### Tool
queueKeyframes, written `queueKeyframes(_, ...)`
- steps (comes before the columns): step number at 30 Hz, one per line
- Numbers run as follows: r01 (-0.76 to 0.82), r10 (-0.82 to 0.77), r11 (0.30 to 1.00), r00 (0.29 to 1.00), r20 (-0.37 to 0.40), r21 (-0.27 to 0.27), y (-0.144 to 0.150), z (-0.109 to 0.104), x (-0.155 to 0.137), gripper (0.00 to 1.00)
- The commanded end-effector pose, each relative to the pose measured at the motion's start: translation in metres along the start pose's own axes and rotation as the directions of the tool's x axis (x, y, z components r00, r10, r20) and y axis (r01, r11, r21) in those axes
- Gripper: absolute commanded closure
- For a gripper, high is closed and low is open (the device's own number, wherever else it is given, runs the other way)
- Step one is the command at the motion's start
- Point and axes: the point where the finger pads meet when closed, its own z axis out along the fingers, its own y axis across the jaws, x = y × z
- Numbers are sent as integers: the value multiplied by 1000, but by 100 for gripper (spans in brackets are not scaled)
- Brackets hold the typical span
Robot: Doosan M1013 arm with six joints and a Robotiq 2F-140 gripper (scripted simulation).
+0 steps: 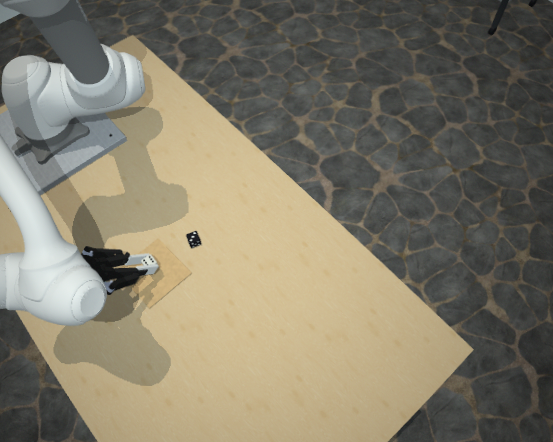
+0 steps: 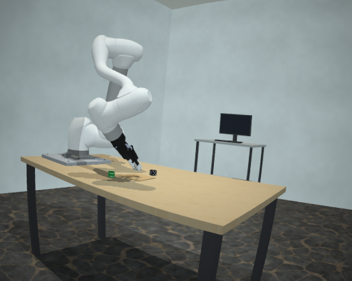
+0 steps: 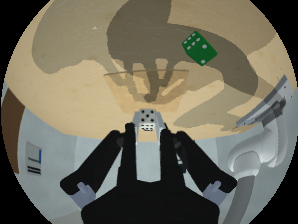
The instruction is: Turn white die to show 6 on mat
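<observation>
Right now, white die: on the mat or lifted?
Lifted: gripper is shut on the white die, which hangs above the mat.

- Three dice: one white die [image 1: 148, 260] between the gripper's [image 1: 143, 265] fingers, one black die [image 1: 193, 239], one green die [image 2: 111, 173].
- One mat [image 1: 169, 272].
- One table [image 1: 292, 310].
</observation>
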Motion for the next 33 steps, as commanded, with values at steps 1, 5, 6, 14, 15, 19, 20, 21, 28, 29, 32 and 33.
queueKeyframes(1,0,0,1000,1000,0,0,0,3,3,84)
queueKeyframes(5,0,0,1000,1000,0,0,0,8,7,84)
queueKeyframes(6,0,0,1000,1000,0,0,0,9,9,84)
queueKeyframes(14,0,0,1000,1000,0,0,0,14,14,84)
queueKeyframes(15,0,0,1000,1000,0,0,0,15,15,84)
queueKeyframes(19,0,0,1000,1000,0,0,0,17,17,84)
queueKeyframes(20,0,0,1000,1000,0,0,0,18,18,84)
queueKeyframes(21,0,0,1000,1000,0,0,0,18,18,84)
queueKeyframes(28,0,0,1000,1000,0,0,0,20,19,84)
queueKeyframes(29,0,0,1000,1000,0,0,0,20,20,84)
queueKeyframes(32,0,0,1000,1000,0,0,0,20,20,84)
queueKeyframes(33,0,0,1000,1000,0,0,0,20,20,84)
